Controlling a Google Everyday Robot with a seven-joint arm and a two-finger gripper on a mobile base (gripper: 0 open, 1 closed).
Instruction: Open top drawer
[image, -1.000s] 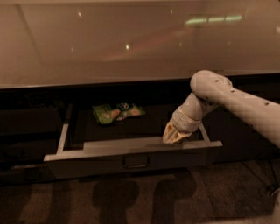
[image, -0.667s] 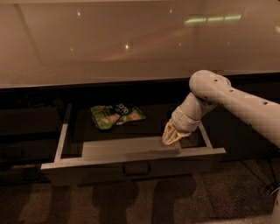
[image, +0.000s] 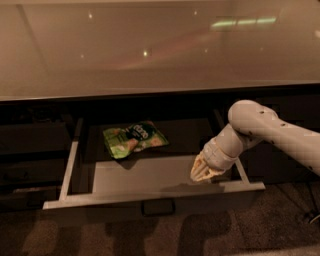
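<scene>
Though some travel may remain, the top drawer (image: 150, 196) stands well out beneath the desk (image: 150, 50); grey floor and pale rims exposed; loop handle (image: 158, 206) at front centre; contents: one green snack packet (image: 134, 140), rear left; gripper (image: 202, 172) inside, at the right front corner, just behind the front rim; its state cannot be told; task judged nearly complete.
</scene>
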